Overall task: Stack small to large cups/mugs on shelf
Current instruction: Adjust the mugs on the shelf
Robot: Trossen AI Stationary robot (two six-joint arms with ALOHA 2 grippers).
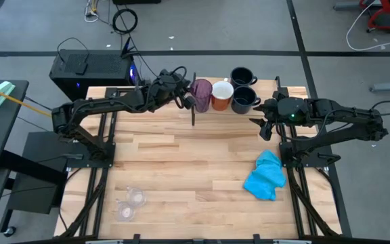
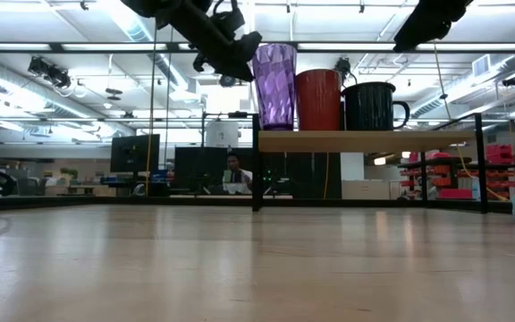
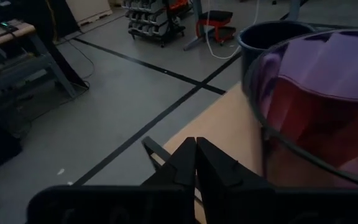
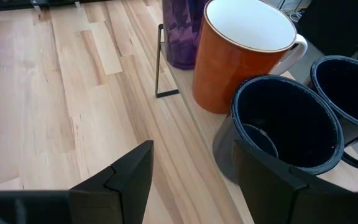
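The purple tumbler, the orange mug and two navy mugs stand upright on the wooden shelf board at the table's far edge. Two small clear cups sit on the tabletop near its front left. My left gripper is shut and empty just left of the tumbler's rim; it also shows in the low view. My right gripper is open and empty, on the near right of the nearer navy mug.
A bright blue cloth lies on the table at the right. A thin black upright stands at the shelf's left end beside the tumbler. The slatted tabletop spreads in front of the shelf. A person shows far behind the table.
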